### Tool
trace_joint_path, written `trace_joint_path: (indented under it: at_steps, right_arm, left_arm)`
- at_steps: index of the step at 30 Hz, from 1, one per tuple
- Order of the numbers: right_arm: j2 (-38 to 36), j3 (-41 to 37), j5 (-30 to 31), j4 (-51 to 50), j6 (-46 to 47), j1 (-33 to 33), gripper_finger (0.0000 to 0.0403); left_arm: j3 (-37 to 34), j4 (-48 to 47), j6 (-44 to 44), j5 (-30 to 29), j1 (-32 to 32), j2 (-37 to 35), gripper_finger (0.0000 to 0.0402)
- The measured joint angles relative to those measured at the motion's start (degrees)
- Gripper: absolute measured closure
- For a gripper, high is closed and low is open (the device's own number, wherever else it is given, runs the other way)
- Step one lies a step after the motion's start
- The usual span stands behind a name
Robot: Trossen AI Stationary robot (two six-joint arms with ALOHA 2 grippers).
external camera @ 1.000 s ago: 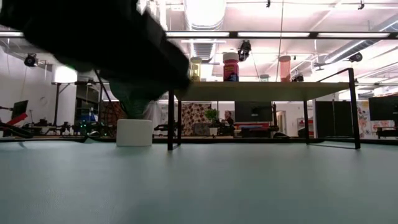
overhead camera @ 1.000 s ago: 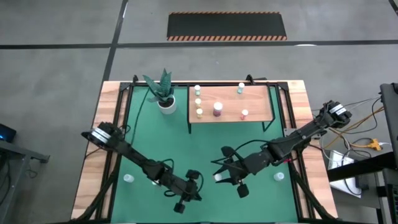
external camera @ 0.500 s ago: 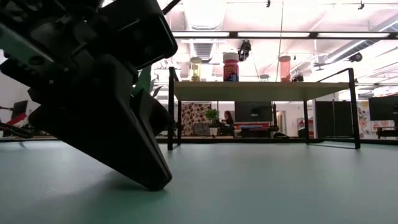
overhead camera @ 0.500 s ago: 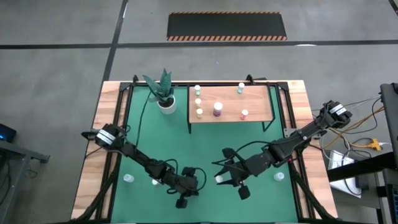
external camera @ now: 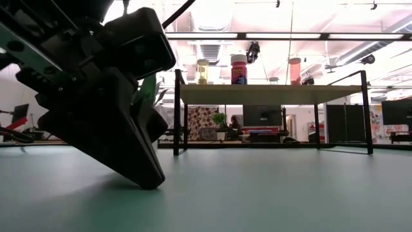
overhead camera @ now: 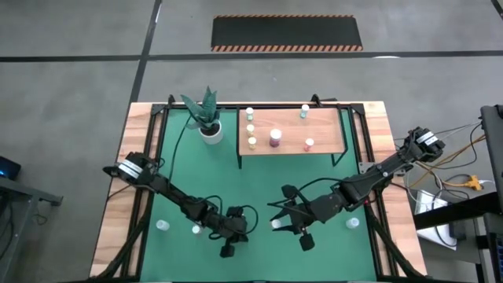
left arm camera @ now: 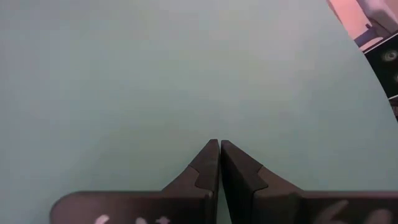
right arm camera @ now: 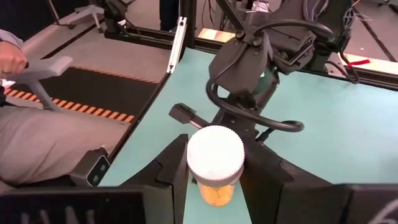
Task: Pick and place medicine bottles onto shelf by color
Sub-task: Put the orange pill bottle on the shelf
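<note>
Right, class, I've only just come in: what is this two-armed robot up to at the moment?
It is sorting medicine bottles onto a small wooden shelf, where six bottles already stand. The right gripper holds a yellow bottle with a white cap, low over the near middle of the green mat. The left gripper is shut and empty, its tip down at the mat. Three more bottles wait on the mat.

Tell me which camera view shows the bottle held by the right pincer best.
The right wrist view: the yellow bottle, white-capped, sits between the right pincer fingers. The high view shows only a pale speck at the pincer. The low and left wrist views do not show it.
</note>
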Motion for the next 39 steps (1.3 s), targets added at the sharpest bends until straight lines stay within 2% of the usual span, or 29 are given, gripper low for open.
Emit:
trace_joint_path:
  at_steps: [8, 12, 15, 20, 27, 32, 39]
  right_arm:
    - [-0.1, 0.67, 0.07, 1.2, 0.0, 0.0, 0.0296]
    - [-0.53, 1.31, 0.08, 1.42, -0.44, -0.02, 0.0296]
    - [-1.28, 2.0, 0.09, 1.32, -0.66, -0.02, 0.0296]
    - [-3.34, 3.6, 0.07, 0.41, -1.46, -0.04, 0.0296]
    - [-5.58, 3.55, 0.35, -0.08, -2.58, 0.13, 0.0296]
    - [-5.97, 3.19, 0.42, -0.84, -2.21, 1.0, 0.0296]
    - [-5.55, 1.88, 0.39, -0.95, -0.85, 3.87, 0.0296]
  left_arm:
    - [-3.14, 2.08, 0.43, 2.37, 1.97, -0.23, 0.0401]
    - [-6.3, 6.71, 2.24, 2.86, 2.41, -1.71, 0.0401]
    - [-8.48, 11.69, 5.0, 3.11, 2.41, -4.31, 0.0401]
    - [-10.57, 9.38, 8.58, 2.02, 2.49, -10.31, 0.0401]
    - [-7.38, 11.45, 12.24, 1.55, 1.73, -16.39, 0.0401]
    - [-3.28, 10.69, 12.12, 1.62, -0.56, -14.09, 0.0401]
    - [4.31, 10.75, 7.29, 1.61, -3.49, -3.29, 0.0402]
